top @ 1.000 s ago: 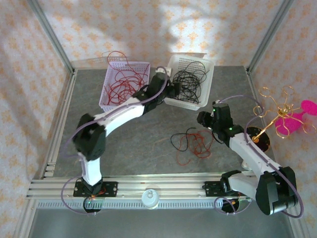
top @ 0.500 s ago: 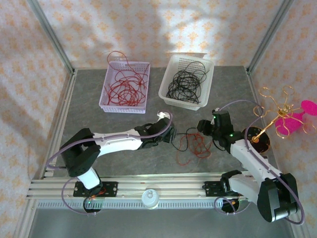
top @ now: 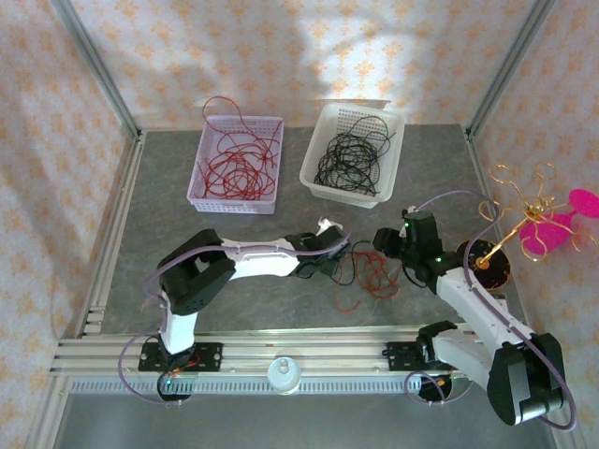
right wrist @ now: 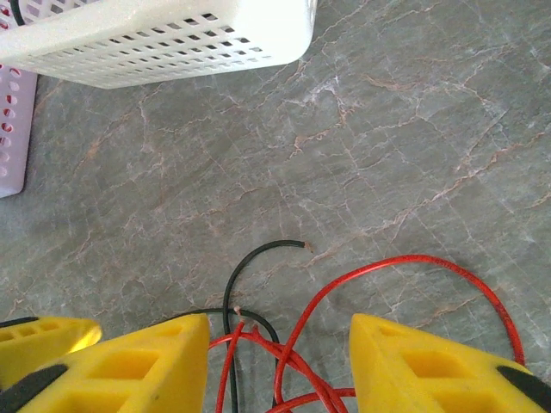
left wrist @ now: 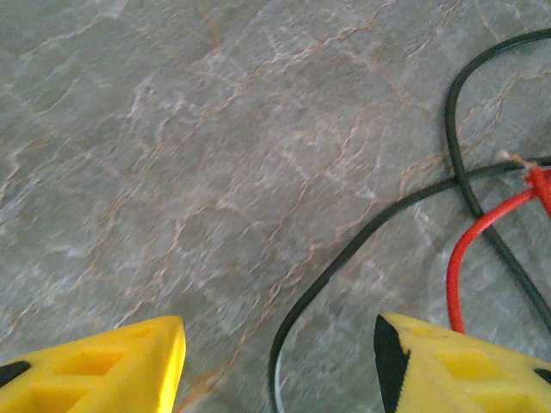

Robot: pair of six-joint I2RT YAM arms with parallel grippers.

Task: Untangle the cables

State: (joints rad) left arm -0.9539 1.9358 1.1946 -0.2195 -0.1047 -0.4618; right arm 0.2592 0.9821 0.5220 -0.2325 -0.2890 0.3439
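Fingers of left gripper [left wrist: 277,348] stand apart, gripping nothing; a black wire [left wrist: 344,249] on the table [top: 234,234] runs up between them. The right gripper [right wrist: 280,344] is likewise spread and empty, low over red wires [right wrist: 413,257]. The tangle [top: 367,276] lies between the two grippers. Farther back, a lilac basket [top: 234,204] holds red strands and a white basket [top: 337,194] holds black ones.

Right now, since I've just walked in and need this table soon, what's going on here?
A robot is untangling thin wires. The lilac basket holds red wires, the white basket black wires. A small mixed bunch of cables lies on the table in front of the baskets. The left gripper hovers open over a black strand, the right gripper open over red loops; neither holds anything.
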